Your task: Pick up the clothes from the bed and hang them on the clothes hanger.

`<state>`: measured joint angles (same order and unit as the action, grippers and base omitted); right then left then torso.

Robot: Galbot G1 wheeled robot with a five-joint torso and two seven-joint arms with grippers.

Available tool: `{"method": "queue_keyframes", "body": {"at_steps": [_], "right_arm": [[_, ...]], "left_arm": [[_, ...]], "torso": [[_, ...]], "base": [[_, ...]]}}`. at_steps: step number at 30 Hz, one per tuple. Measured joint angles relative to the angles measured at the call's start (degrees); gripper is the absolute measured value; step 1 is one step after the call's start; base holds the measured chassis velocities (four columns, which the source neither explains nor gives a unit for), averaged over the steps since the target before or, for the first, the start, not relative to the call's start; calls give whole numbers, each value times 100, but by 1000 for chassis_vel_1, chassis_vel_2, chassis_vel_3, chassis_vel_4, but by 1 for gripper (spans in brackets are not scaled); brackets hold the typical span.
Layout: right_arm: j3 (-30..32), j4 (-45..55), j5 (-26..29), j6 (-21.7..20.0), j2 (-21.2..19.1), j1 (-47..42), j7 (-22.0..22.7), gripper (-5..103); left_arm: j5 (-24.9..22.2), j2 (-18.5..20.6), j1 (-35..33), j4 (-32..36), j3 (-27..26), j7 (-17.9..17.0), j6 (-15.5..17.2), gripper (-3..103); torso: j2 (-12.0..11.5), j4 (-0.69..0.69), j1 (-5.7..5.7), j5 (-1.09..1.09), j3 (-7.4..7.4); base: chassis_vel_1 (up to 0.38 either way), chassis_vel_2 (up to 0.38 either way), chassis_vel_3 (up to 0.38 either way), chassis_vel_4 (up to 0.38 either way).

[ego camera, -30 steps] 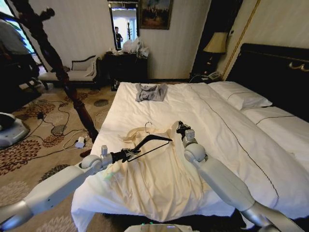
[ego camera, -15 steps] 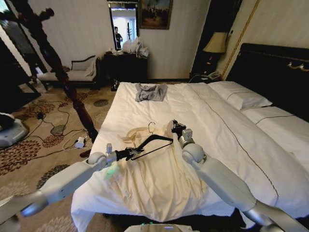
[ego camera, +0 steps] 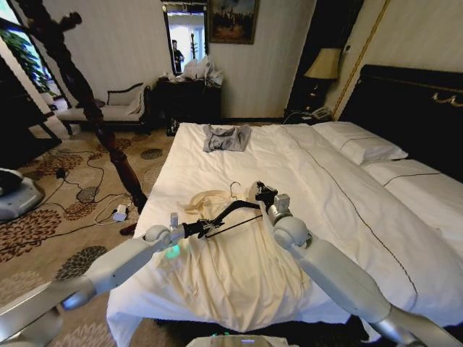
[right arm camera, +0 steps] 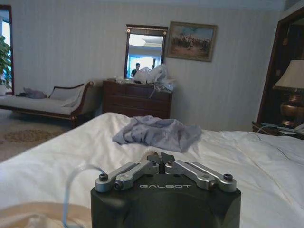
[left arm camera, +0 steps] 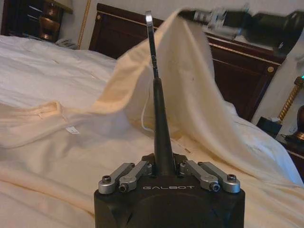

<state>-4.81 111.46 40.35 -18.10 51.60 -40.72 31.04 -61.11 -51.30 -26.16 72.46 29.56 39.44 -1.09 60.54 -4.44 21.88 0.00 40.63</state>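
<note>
Cream shirt (ego camera: 231, 267) lies spread over the foot corner of the bed (ego camera: 325, 173) nearest the robot, its hem reaching the mattress edge and its collar toward the middle of the sheet. One shoulder of the cloth is lifted clear of the bedding, pinched in the clenched right gripper (ego camera: 263, 195), which hangs above the shirt's upper part. In the right wrist view a scrap of pale fabric shows to the lower left of the closed fingertips (right arm camera: 151, 157). The left gripper (ego camera: 194, 230) is clamped on one end of the black hanger (ego camera: 230, 215) and holds it at a slant above the shirt, just beside the raised shoulder. The hanger's silver hook (ego camera: 234, 189) stands upright over the collar. From the left wrist view the hanger arm runs straight out from the closed fingers (left arm camera: 148, 167), with the lifted cloth draped behind it. A small grey garment (ego camera: 226, 137) lies crumpled near the far edge of the bed, well apart from both grippers. White pillows (ego camera: 359, 142) sit against the black headboard (ego camera: 412, 108). A dark wooden coat stand (ego camera: 87, 101) rises from the patterned carpet beside the bed's left edge.
</note>
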Motion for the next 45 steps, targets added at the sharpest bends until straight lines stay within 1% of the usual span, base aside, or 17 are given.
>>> {"method": "queue_keyframes", "body": {"at_steps": [5, 9, 15, 18, 23, 25, 28, 30, 36, 41, 45], "right_arm": [[68, 268, 229, -67, -35, -76, 69, 1], [199, 519, 369, -113, -116, -335, 80, 1], [253, 639, 380, -130, -156, -618, 40, 1], [333, 869, 391, -182, -145, -898, 17, 1], [392, 1033, 516, -201, -187, -931, 22, 1], [432, 1118, 610, -202, -222, -951, 22, 1], [444, 1183, 667, -202, -245, -988, 1, 1], [463, 1335, 743, -220, -184, -1074, -1, 1], [485, 1313, 726, -230, -169, -1113, -2, 1], [552, 1191, 457, -229, -175, -1392, -134, 1], [517, 1143, 87, -219, -142, -1650, -255, 1]], "left_arm": [[49, -189, 74, -200, 34, 20, -1, 19], [80, -373, 153, -428, 37, 30, -14, 19], [79, -500, 219, -480, 24, 27, -14, 19], [88, -655, 314, -648, 20, 14, -14, 19], [122, -766, 392, -823, 46, 13, -15, 19], [138, -832, 432, -896, 60, 14, -16, 19], [144, -903, 466, -942, 67, 14, -16, 19], [135, -995, 509, -962, 157, 13, 16, 19], [201, -1020, 479, -931, 287, 15, 11, 19], [176, -1006, 458, -911, 154, 10, 1, 19], [113, -1000, 538, -968, 68, 7, -16, 19]], "torso": [[0, -1, 0, 1, 0], [0, -1, 0, 0, 0], [0, -2, 0, 1, 0], [0, -2, 0, 1, 0], [0, 1, 0, 1, 0], [0, -1, 0, 0, 0], [0, -1, 0, 0, 0], [0, -2, 0, 1, 0], [0, 0, 0, 0, 0], [0, -1, 0, 0, 0], [0, -1, 0, 1, 0]], "base": [[0, 0, 0, 0], [0, 0, 0, 0], [0, 0, 0, 0], [0, 0, 0, 0], [0, 0, 0, 0], [0, 0, 0, 0], [0, 0, 0, 0], [0, 0, 0, 0], [0, 0, 0, 0], [0, 0, 0, 0], [0, 0, 0, 0]]}}
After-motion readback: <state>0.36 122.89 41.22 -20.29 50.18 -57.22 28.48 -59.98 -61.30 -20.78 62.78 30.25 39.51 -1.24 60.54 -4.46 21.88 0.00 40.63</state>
